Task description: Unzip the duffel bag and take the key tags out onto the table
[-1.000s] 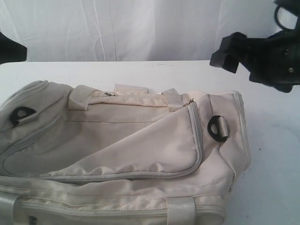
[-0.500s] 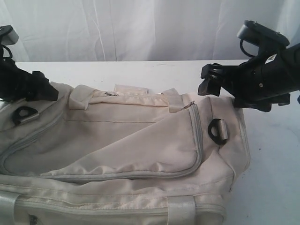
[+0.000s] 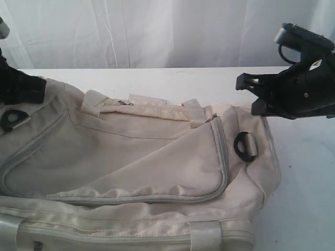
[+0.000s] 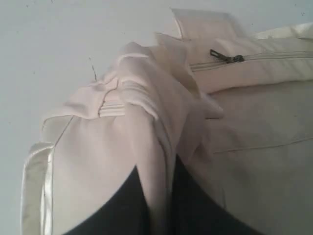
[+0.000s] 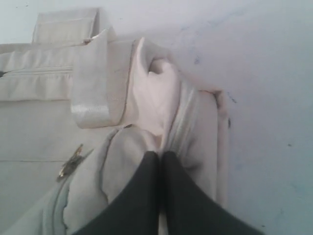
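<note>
The cream duffel bag (image 3: 131, 151) lies on its side on the white table (image 3: 306, 188), its zippers looking closed. My left gripper (image 3: 37, 89) is shut on a fold of the bag's left end (image 4: 146, 127), with fabric pinched between the black fingers (image 4: 122, 205) and held up off the table. My right gripper (image 3: 243, 83) is shut just above the bag's right end; in the right wrist view its fingers (image 5: 142, 196) are pressed together with fabric just below them. The key tags are not in view.
A grey zipper pull (image 4: 226, 58) sits on the bag's top pocket and a brassy pull (image 5: 71, 161) near the right end. Black D-rings (image 3: 244, 146) hang at both ends. A white curtain backs the table; bare tabletop lies to the right.
The left gripper has moved down, gripped the bag's left end and pulled it leftward, stretching the fabric. The right gripper has moved down and closed just above the bag's right end.
</note>
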`<state>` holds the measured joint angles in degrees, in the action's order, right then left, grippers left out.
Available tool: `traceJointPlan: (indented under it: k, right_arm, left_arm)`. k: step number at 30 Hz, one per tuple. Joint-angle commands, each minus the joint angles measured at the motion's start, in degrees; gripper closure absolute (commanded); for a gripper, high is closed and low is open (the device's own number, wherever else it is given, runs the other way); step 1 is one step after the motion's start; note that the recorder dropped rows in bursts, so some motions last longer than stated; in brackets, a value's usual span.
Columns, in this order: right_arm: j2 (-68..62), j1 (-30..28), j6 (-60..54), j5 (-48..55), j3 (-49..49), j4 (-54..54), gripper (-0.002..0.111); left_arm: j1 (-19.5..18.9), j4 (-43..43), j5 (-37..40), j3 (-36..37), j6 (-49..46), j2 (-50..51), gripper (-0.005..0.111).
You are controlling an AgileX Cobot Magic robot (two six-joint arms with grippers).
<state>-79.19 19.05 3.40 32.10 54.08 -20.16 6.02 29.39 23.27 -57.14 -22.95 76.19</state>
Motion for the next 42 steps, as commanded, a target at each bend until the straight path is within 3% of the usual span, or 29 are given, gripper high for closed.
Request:
traceJointPlan:
  k: [1, 5, 11, 19, 23, 27, 30, 34, 38, 42]
  right_arm:
    - [3.2, -7.4, -0.6, 4.3, 0.1, 4.7, 0.108]
    - [3.9, -12.4, -4.7, 7.8, 0.0, 5.3, 0.108]
    - [3.7, -12.8, -4.7, 6.8, 0.0, 5.7, 0.108]
    - [3.7, -12.8, -4.6, 5.3, 0.0, 4.7, 0.108]
    - [3.7, -12.8, -5.1, 4.9, 0.0, -3.8, 0.108]
    - [3.7, -12.8, -13.0, 5.1, 0.0, -12.4, 0.107]
    - [3.7, -12.8, -15.7, 5.1, 0.0, -15.6, 0.096]
    - [3.7, -12.8, -19.2, 5.2, 0.0, -22.2, 0.068]
    - [3.5, -11.2, -24.9, 5.6, 0.0, -25.4, 0.037]
    - [1.6, -7.1, -26.2, 5.4, 0.0, -25.3, 0.031]
  left_arm:
    - [-2.6, -4.2, 2.1, -0.2, 5.5, -7.1, 0.107]
    - [-11.0, -6.2, 7.3, -0.2, 5.8, -8.8, 0.107]
    - [-18.6, -7.8, 9.3, -0.2, 6.7, -8.9, 0.107]
    - [-19.4, -2.9, 10.0, 1.1, 6.0, -8.8, 0.107]
    - [-19.4, -2.7, 9.9, 3.7, 6.0, -8.8, 0.107]
    - [-19.4, -2.6, 8.8, 6.5, 6.0, -8.8, 0.107]
    - [-19.4, -1.3, 7.9, 7.7, 5.1, -8.8, 0.107]
    - [-19.4, 3.6, 7.8, 7.9, 0.1, -8.8, 0.104]
    - [-19.4, 8.1, 7.8, 7.9, -3.1, -8.8, 0.084]
    - [-19.4, 9.6, 7.6, 7.9, -3.1, -8.8, 0.064]
